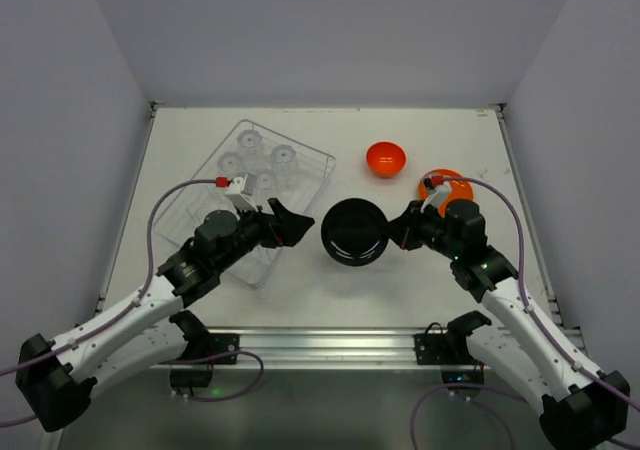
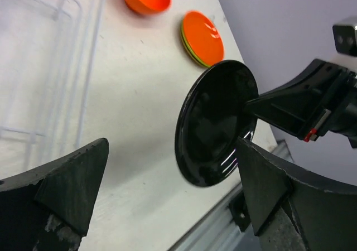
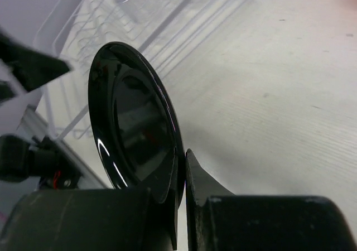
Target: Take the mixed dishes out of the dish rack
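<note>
Plate, black and glossy, hangs over the middle of the table, its right rim pinched tight in the right gripper, whose arm reaches in from the near right. The left arm stretches in from the near left, with the left gripper spread wide just left of the plate. The dish rack, left, holds four clear glasses. Far right sit one orange-red bowl and one plate stack, orange-red on top.

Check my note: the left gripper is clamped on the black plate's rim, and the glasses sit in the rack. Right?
Wrong gripper: the right gripper is clamped on the black plate at its rim, as the right wrist view shows; the left gripper stands open. The glasses do sit in the rack.
</note>
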